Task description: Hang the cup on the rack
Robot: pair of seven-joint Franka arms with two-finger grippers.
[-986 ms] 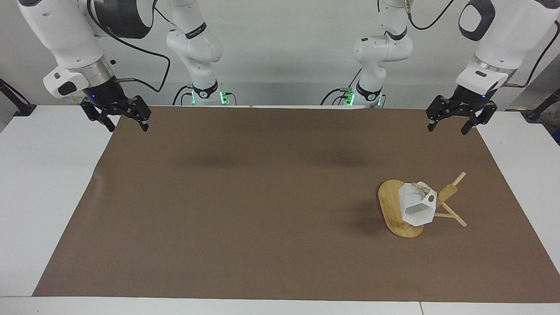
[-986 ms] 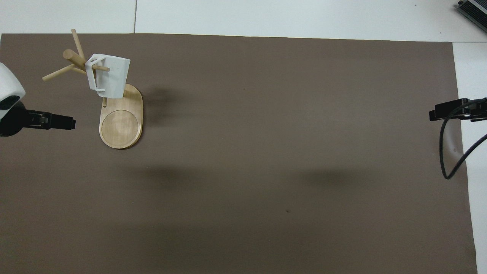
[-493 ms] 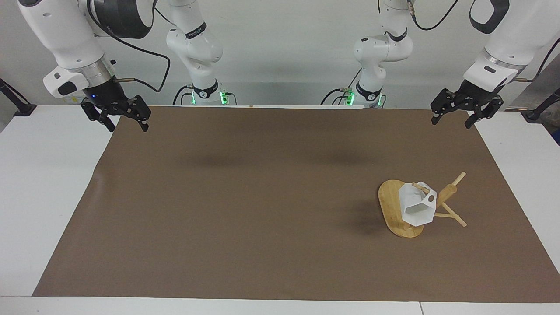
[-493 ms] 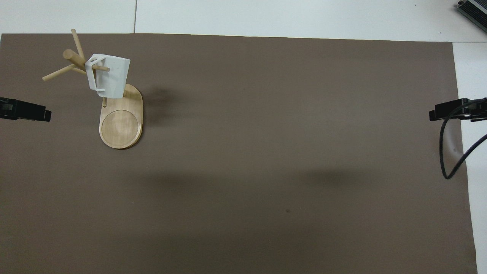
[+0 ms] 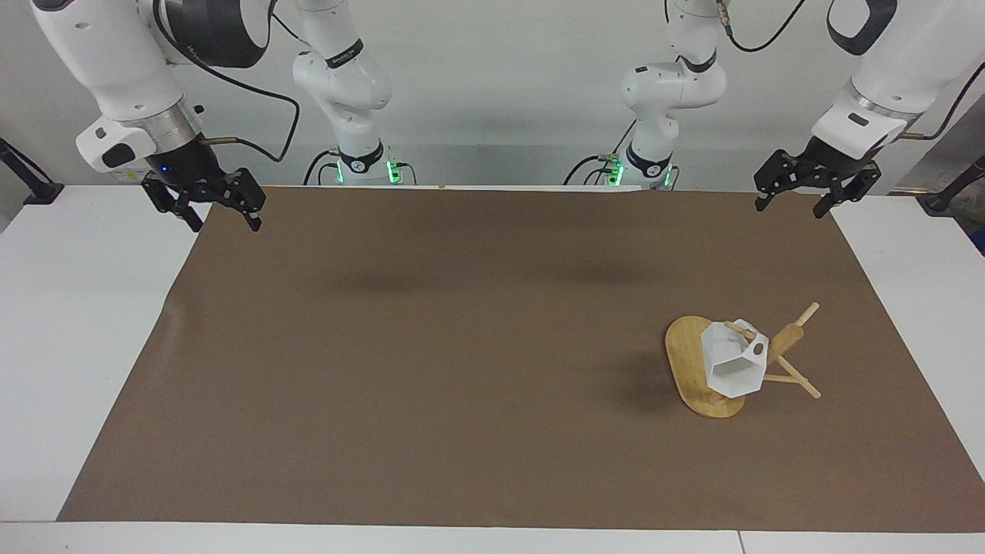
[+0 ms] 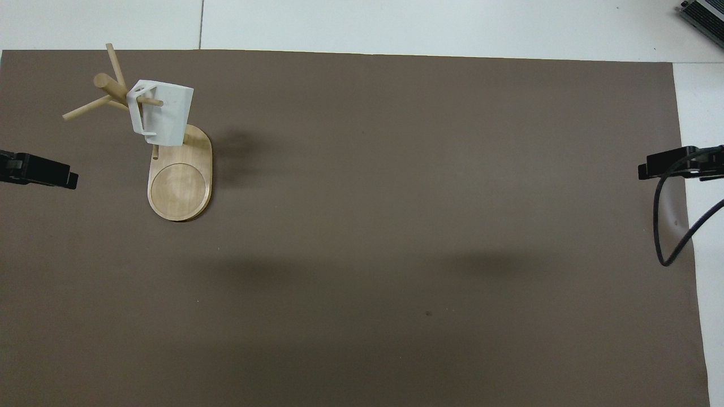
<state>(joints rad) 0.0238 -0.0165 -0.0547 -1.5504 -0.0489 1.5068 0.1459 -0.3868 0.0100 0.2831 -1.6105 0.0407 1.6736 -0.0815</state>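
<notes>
both pincers hang empty with fingers spread: left pincer (image 5: 796, 192) and right pincer (image 5: 206, 205) over the counter's ends near the robots. the cup (image 5: 735, 359) hangs by its handle on the rack (image 5: 785, 348). it looks light, rigid and slick-faceted; the handle seems the safest hold.

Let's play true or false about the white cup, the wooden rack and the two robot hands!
1. The cup hangs on a peg of the rack. True.
2. The left end effector is holding the cup. False: it is open, empty and up in the air, away from the rack.
3. The rack stands toward the left arm's end of the table. True.
4. The right end effector is touching the rack. False: it waits, open, over the mat's corner at the right arm's end.
</notes>
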